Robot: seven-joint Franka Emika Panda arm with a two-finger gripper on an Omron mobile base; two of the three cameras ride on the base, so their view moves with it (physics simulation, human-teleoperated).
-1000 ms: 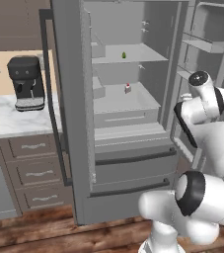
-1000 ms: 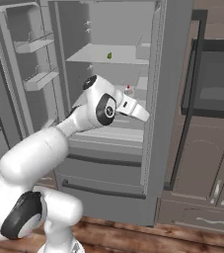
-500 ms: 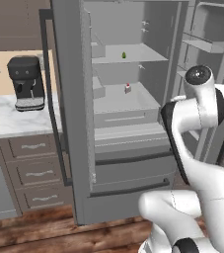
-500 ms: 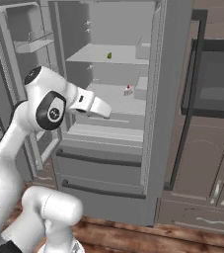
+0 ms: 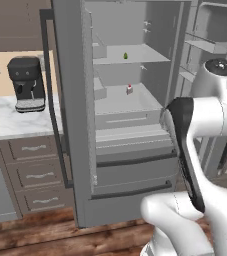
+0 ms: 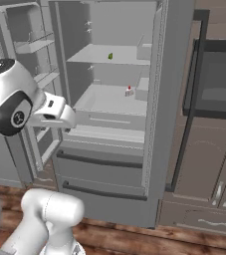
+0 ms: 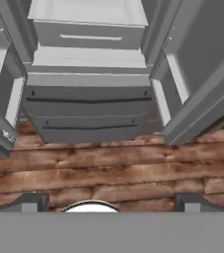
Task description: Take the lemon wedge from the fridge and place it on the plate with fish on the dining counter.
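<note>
Right base view: lemon wedge [image 6: 110, 56] on upper fridge [image 6: 174, 89] shelf, well apart from wide-spread end effector [image 7: 108, 200].

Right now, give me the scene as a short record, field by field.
fridge: both upper doors open, lower drawers closed
lemon wedge: on the upper shelf, untouched
small red and white item: on the shelf below
gripper: open, holds nothing, faces the lower drawers and wooden floor
coffee machine: on the marble worktop, beside the fridge

hand [image 7: 108, 200] spread wide and empty, pointing downward; white arm bent.
</note>
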